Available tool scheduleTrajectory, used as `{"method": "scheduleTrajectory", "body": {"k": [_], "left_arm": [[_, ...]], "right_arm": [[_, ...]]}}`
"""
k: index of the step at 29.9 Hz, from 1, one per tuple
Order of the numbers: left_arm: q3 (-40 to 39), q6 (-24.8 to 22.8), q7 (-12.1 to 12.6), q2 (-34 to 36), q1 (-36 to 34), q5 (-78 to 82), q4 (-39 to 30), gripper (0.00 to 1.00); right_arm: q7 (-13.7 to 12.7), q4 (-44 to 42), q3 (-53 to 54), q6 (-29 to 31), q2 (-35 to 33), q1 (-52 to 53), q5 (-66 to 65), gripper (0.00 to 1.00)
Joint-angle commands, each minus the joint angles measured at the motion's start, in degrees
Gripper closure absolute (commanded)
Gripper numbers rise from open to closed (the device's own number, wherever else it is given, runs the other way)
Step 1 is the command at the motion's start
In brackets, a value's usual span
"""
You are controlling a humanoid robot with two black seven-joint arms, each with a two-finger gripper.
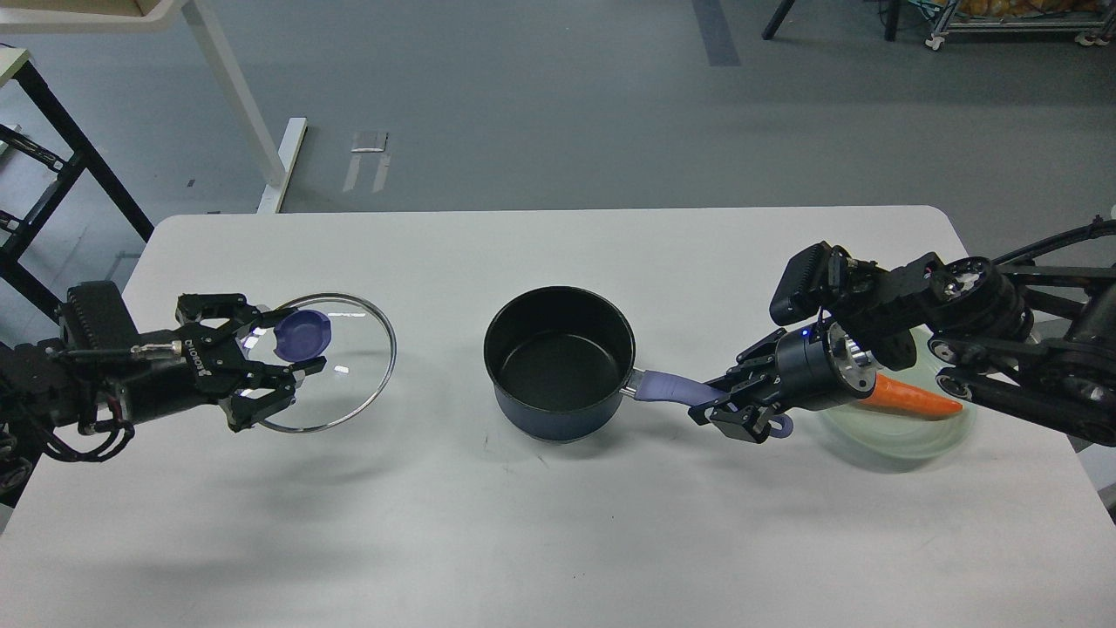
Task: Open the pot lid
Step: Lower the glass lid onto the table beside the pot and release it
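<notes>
The dark blue pot [560, 366] stands uncovered at the middle of the white table [558, 541], its black inside empty. Its lavender-blue handle [671, 387] points right. My right gripper [737, 410] is shut on the handle's far end. My left gripper [283, 358] is shut on the blue-purple knob [302, 336] of the clear glass lid [362, 384]. It holds the lid tilted above the table at the left, well clear of the pot.
A pale green glass dish [907, 436] with an orange carrot [915, 397] in it sits at the right, partly under my right arm. The table's left edge is close to my left arm. A black rack [35, 174] stands on the floor at far left.
</notes>
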Motion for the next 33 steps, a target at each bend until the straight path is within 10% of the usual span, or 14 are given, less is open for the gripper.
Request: {"method": "scheduleTrajectory", "body": {"k": [1, 21, 26, 33], "left_arm": [[0.5, 1.1, 0.0, -0.7, 2.1, 0.2, 4.3, 0.67], [2.8, 2.3, 0.0, -4.9, 4.9, -0.5, 12.7, 0.55], [2.8, 2.3, 0.0, -5.0, 5.2, -0.5, 13.1, 0.28], [2.8, 2.3, 0.0, -5.1, 5.5, -0.7, 13.5, 0.17]], "right_arm": [[0.0, 0.0, 0.1, 0.0, 0.1, 0.0, 0.0, 0.63], [0.0, -0.2, 0.2, -0.6, -0.1, 0.0, 0.0, 0.62], [0.0, -0.1, 0.2, -0.6, -0.1, 0.0, 0.0, 0.62], [0.0, -0.2, 0.2, -0.6, 0.1, 0.0, 0.0, 0.62]]}}
